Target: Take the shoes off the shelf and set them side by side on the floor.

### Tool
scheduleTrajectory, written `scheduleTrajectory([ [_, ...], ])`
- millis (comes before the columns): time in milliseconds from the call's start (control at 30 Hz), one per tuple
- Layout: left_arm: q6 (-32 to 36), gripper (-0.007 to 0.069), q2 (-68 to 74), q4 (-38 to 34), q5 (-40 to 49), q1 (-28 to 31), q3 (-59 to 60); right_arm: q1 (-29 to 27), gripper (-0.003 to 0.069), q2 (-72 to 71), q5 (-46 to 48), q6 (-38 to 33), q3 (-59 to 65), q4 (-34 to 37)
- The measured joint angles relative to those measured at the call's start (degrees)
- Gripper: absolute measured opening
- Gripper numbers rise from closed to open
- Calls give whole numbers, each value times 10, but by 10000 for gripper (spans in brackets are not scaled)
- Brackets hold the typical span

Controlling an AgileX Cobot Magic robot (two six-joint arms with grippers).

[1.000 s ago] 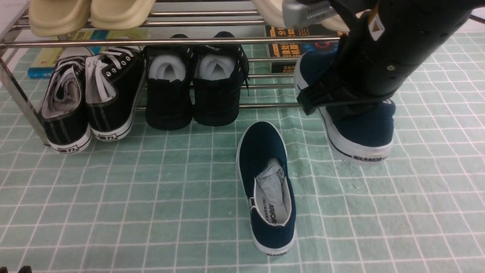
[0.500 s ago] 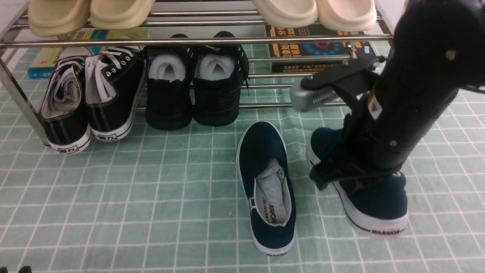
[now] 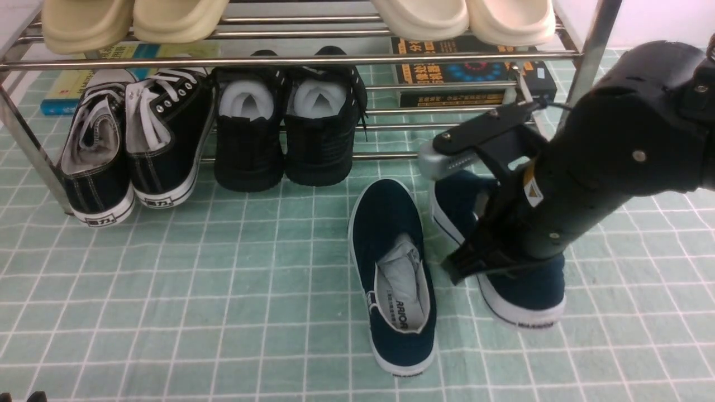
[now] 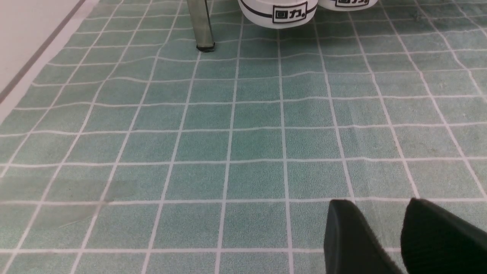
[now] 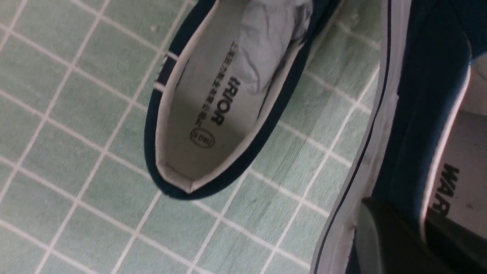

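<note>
The right pincer [image 3: 485, 262] is clamped on the side wall of one navy slip-on [image 3: 530, 293], a finger inside the collar and one outside, its sole down near the floor [image 3: 167, 290]; whether it touches, I cannot tell. The other navy slip-on [image 3: 391, 262] lies on the floor just left of that pincer, the chrome shelf [image 3: 279, 60] beyond both. The left pincer [image 4: 378, 203] hangs slightly apart, empty, over the floor.

The slip-ons [image 3: 385, 223] are navy canvas with white soles and white-trimmed collars. The floor [image 3: 223, 290] is pale green, gridded in thin white lines. The shelf [image 3: 279, 60] gleams chrome. The sneakers [image 3: 167, 145] are black with white laces, and the sandals [image 3: 179, 19] are cream.
</note>
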Motion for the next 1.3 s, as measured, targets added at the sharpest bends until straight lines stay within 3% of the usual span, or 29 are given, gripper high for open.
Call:
scheduleTrajectory([
  [300, 0, 242, 0, 0, 0, 0, 0, 1, 34, 36, -28, 5, 0, -26],
  [733, 0, 242, 0, 0, 0, 0, 0, 5, 61, 113, -31, 93, 3, -36],
  [1133, 0, 242, 0, 0, 0, 0, 0, 0, 218, 119, -82, 130, -1, -50],
  [1300, 0, 242, 0, 0, 0, 0, 0, -1, 234, 118, -63, 130, -2, -51],
])
